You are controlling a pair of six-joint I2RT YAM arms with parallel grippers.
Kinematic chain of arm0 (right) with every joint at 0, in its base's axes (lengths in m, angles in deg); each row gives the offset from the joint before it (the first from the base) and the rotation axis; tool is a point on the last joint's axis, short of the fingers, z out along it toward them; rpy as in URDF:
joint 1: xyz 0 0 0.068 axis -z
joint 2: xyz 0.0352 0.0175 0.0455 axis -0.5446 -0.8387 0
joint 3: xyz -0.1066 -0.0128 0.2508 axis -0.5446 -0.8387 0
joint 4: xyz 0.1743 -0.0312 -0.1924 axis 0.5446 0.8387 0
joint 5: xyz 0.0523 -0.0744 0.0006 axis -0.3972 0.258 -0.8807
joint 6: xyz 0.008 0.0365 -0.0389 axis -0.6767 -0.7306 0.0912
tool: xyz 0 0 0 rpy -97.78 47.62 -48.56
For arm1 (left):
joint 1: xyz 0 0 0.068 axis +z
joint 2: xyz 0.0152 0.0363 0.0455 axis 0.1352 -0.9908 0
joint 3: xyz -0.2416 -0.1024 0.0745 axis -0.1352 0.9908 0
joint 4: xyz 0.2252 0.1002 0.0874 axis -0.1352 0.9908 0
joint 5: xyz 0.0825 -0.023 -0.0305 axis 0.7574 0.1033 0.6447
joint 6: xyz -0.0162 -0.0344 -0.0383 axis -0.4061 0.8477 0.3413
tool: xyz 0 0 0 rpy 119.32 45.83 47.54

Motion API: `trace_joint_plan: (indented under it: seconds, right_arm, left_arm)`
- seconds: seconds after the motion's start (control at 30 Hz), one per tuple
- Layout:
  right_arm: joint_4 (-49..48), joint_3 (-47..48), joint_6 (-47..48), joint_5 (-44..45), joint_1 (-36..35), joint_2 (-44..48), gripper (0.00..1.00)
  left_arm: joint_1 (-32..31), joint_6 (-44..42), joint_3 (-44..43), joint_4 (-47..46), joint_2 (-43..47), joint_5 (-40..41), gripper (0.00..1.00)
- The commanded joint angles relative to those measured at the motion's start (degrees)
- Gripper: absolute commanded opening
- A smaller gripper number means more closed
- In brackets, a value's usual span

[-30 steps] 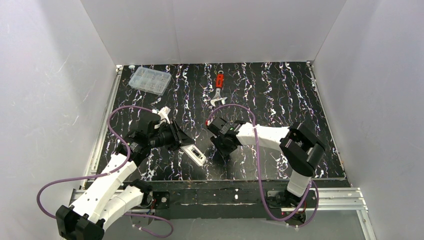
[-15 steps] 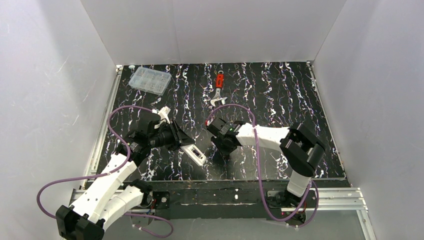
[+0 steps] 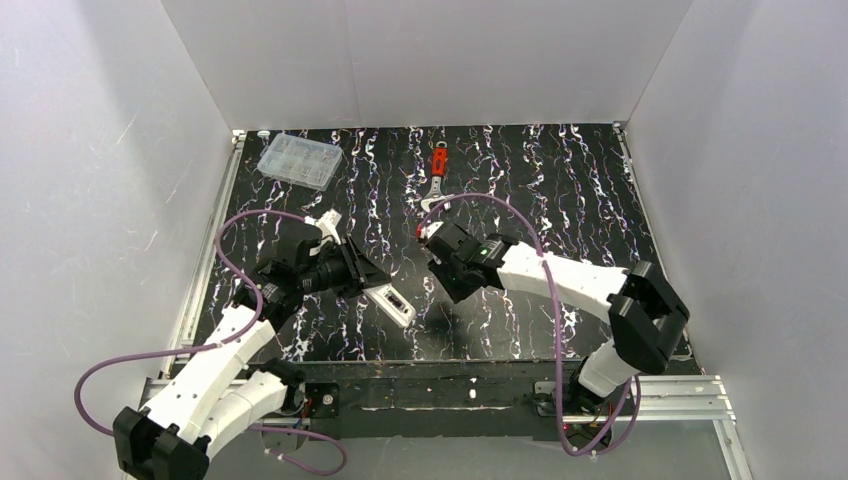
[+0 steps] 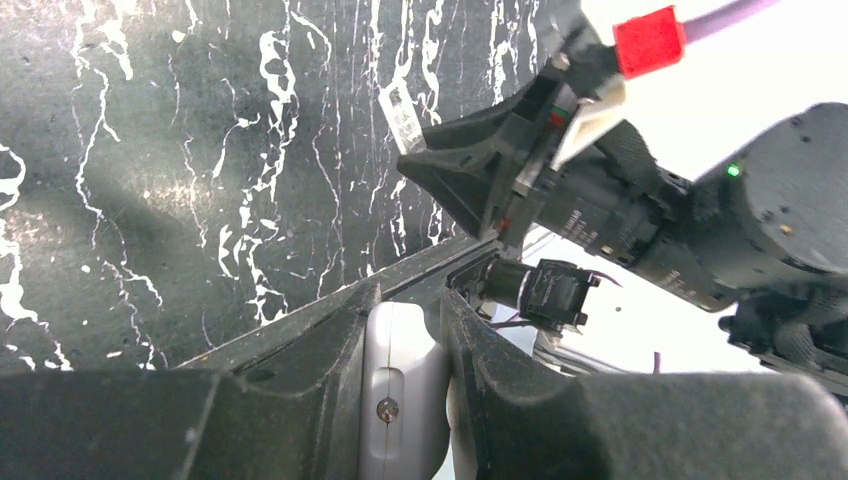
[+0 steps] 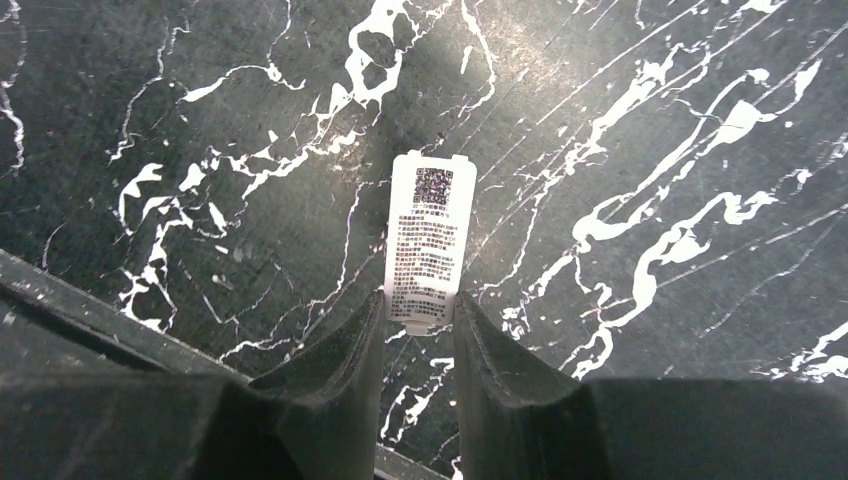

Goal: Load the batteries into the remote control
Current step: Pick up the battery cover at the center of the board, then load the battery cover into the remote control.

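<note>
**A:** Remote control (image 3: 392, 304): location?

**B:** Clamped in the left pincer (image 4: 408, 300), whose jaws are drawn in narrow on one end of it. The rest juts past the fingertips toward the right pincer (image 5: 420, 310). The body is white, with a dark patch on its upper face in the overhead view.

**A:** State of the right pincer?

**B:** Jaws partway in, pinching the near end of a small white labelled piece (image 5: 424, 230). Print and a code square face its camera. The piece sticks straight out beyond the fingertips over the worktop (image 5: 650, 150); cannot tell whether it touches the surface.

**A:** Gap between the two?

**B:** The right pincer is near the free end of the remote control, but apart from it.

**A:** Other items?

**B:** A red-handled wrench (image 3: 437, 180) lies beyond the right pincer. A clear compartment box (image 3: 298, 160) sits well beyond the left pincer, at the far corner.
</note>
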Motion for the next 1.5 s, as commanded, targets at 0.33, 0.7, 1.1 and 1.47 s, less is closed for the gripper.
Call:
trace_joint_plan:
  seconds: [0.33,0.7,1.1,1.47]
  right_arm:
    - [22.3,19.9,5.7,-5.6,0.5,12.2,0.22]
    - [34.4,35.3,11.5,-14.1,-0.9,7.5,0.2]
    - [35.2,44.3,15.6,-16.8,-1.9,-0.4,0.2]
    - [35.8,48.0,19.7,-16.1,-2.9,-4.6,0.2]
  left_arm:
    - [0.3,8.2,7.6,-27.2,-4.5,-0.2,0.0]
    - [0.2,16.7,8.1,-42.9,-12.6,0.0,0.0]
    - [-0.2,20.3,8.1,-45.8,-11.7,-3.0,0.0]
    - [-0.3,20.4,9.0,-43.8,-7.9,-2.8,0.0]
